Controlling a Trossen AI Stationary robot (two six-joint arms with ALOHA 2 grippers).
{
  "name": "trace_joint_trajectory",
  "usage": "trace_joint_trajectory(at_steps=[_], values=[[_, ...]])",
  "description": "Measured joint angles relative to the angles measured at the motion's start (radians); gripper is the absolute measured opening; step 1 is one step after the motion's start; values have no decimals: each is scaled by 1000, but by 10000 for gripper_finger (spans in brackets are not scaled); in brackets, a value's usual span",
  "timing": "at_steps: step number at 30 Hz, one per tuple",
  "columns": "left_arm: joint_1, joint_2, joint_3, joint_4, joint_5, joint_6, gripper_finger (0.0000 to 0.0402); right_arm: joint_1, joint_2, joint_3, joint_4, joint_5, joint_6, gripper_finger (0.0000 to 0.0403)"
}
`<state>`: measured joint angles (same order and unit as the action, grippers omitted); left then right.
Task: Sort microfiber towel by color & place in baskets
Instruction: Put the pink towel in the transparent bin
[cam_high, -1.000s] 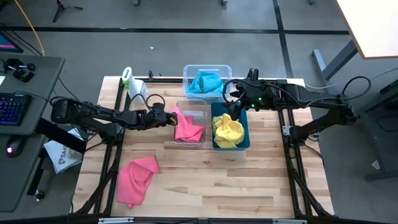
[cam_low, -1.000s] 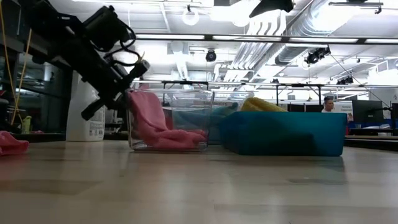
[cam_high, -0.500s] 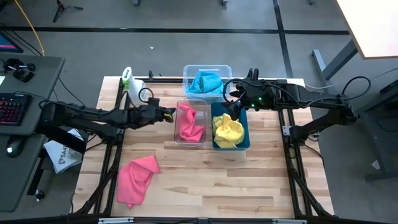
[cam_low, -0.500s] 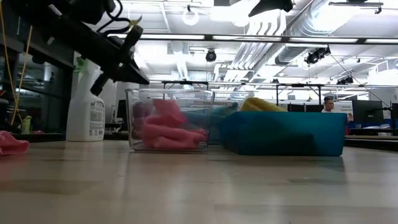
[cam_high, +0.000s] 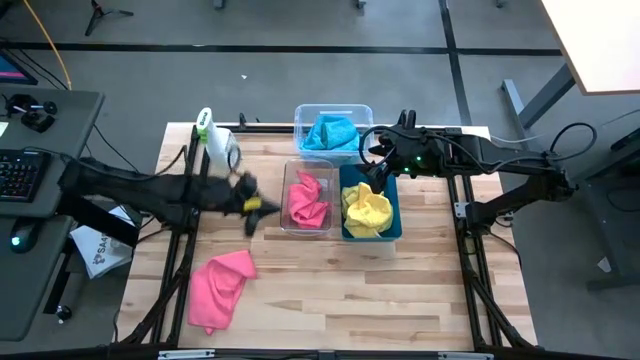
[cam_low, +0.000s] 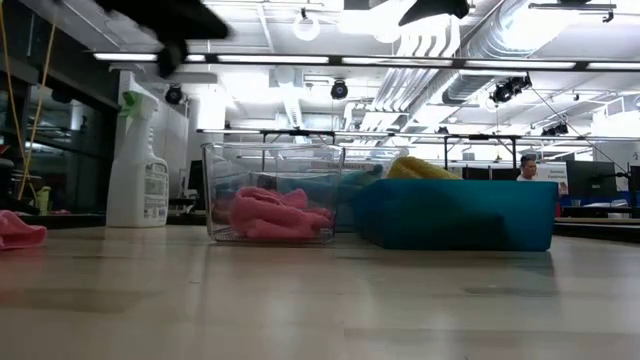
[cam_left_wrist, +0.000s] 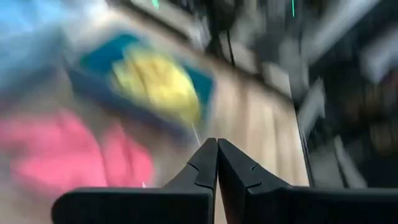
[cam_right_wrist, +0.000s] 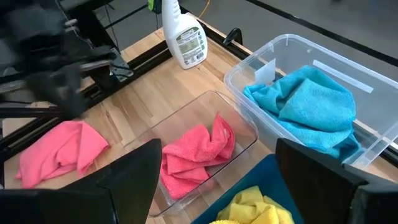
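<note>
The left claw (cam_high: 252, 208) hangs above the surface (cam_high: 330, 290), just beside the clear middle basket (cam_high: 292, 222); its fingers (cam_left_wrist: 205, 168) are pressed together and hold nothing. One pink towel (cam_high: 306, 199) lies in that basket, and a second pink towel (cam_high: 219, 288) lies loose on the surface, well apart. The teal basket (cam_high: 392, 225) holds a yellow towel (cam_high: 366, 209). The far clear basket (cam_high: 303, 116) holds a blue towel (cam_high: 331, 132). The right claw (cam_high: 376, 181) hovers over the teal basket, fingers spread wide, empty. A spray bottle (cam_high: 212, 136) stands near the surface's far left.
</note>
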<state>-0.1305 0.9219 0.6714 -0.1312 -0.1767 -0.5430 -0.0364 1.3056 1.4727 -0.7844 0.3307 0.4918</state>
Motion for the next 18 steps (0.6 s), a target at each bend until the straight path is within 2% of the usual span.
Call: trace_joint_trajectory(at_steps=[2,4,8,11,14,18], values=[[-118,-5,82,-223,5,-51,0,-1,0,0,-1,0,-3,309],[-247,5,139,-353,22,-139,0,-3,0,0,-1,0,-14,309],[-520,73,161,-390,22,-370,0,-3,0,0,-1,14,-40,309],[-674,149,160,-393,-19,-528,1,-3,0,0,-2,17,-56,309],[-755,215,160,-409,3,-613,12,-3,0,0,-6,17,-56,309],[-776,273,160,-507,144,-649,50,-3,0,0,-15,18,-67,309]])
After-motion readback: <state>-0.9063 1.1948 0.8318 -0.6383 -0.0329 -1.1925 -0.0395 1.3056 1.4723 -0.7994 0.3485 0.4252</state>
